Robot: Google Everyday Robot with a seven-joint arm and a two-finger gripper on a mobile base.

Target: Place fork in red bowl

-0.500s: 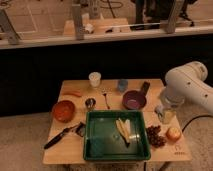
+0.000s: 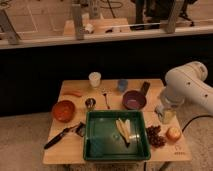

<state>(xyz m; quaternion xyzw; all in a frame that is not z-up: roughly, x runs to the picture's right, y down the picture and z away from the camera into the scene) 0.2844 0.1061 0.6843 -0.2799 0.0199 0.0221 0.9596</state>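
Camera view from above a wooden table (image 2: 70,150). Fork (image 2: 106,98) lies on the tabletop at centre frame, between a small metal cup (image 2: 90,103) and a purple bowl (image 2: 134,100). Red bowl (image 2: 64,110) sits at left, well apart from the fork. At right, the white arm's gripper (image 2: 165,116) hangs over the table's right edge, fingers spread and grasping nothing. A green tray (image 2: 90,145) fills the lower centre.

- Gripper (image 2: 165,115): hangs over the right edge of the table (image 2: 65,150), just right of the purple bowl (image 2: 134,100); any shift from half a second ago is too slight to tell.
- Nothing on the table has visibly moved.
- Arm (image 2: 187,85) pose: no clear change.
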